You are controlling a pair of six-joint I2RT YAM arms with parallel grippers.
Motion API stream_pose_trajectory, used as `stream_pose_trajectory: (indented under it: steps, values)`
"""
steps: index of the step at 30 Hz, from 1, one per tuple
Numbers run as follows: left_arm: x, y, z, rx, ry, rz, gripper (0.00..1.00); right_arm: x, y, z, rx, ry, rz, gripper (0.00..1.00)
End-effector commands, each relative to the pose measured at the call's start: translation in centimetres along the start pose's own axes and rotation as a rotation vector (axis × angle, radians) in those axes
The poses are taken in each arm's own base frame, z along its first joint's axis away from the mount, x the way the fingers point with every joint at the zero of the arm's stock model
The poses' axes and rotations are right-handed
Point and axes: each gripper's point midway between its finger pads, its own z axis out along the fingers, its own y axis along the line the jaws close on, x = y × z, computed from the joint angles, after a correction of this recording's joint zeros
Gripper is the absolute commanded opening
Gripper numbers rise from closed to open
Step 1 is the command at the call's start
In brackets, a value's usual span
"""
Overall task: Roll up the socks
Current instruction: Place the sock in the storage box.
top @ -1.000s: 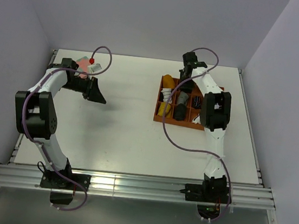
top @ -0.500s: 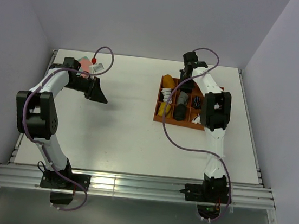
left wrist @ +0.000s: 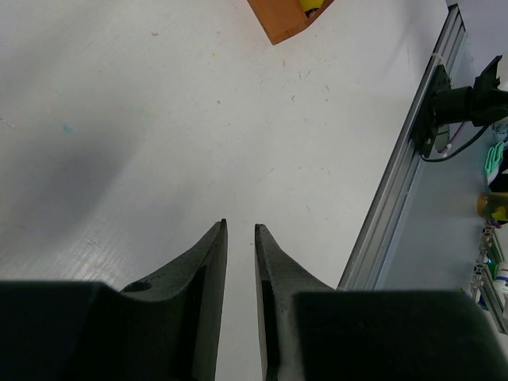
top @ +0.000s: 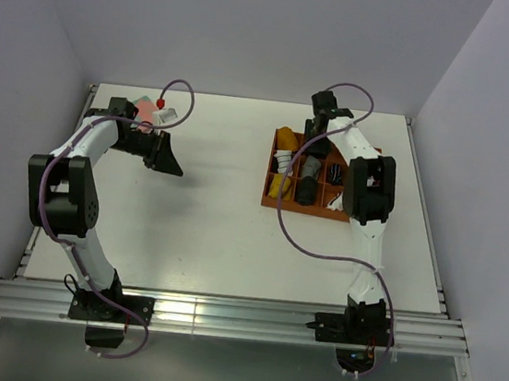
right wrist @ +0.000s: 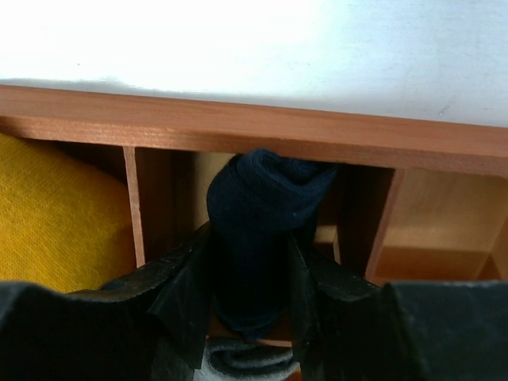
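In the right wrist view my right gripper (right wrist: 252, 262) is opening around the rolled dark navy sock (right wrist: 266, 198), which lies in a middle compartment of the wooden tray (right wrist: 254, 131). The mustard-orange sock (right wrist: 55, 214) fills the compartment to its left; its striped cuff is hidden. In the top view the right gripper (top: 313, 149) is over the far end of the tray (top: 270, 202), with the mustard sock (top: 286, 139) beside it. My left gripper (top: 169, 163) is at the far left, empty, its jaws together with only a narrow slit, also seen in the left wrist view (left wrist: 240, 228).
A grey rolled sock (right wrist: 238, 361) lies in the tray just below the navy one. A pink-and-green folded cloth (top: 142, 107) lies at the table's far left corner behind the left arm. The metal rail (left wrist: 405, 175) runs along the table's near edge.
The right wrist has shifted very slightly over the tray's far end. The left arm has barely moved.
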Motion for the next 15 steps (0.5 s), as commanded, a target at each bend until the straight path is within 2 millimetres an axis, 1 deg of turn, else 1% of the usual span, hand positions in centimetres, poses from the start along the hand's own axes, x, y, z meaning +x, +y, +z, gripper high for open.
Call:
stream_pose_trajectory:
  steps: [1,3,7,15]
  values:
    - [-0.4,-0.4,0.1,0.003,-0.008,0.019,0.25,-1.7,-0.6,-2.8,0.016,-0.071,0.019,0.45]
    - [-0.4,-0.4,0.2,0.005,-0.008,0.017,0.25,-2.3,-0.9,-3.4,0.033,-0.096,0.025,0.48]
    - [-0.5,-0.5,0.2,0.008,-0.009,0.021,0.25,-3.2,-0.7,-4.2,0.025,-0.116,0.024,0.50]
    - [-0.3,-0.3,0.3,0.004,0.003,0.019,0.26,-3.6,-0.4,-5.1,0.011,-0.131,0.030,0.53]
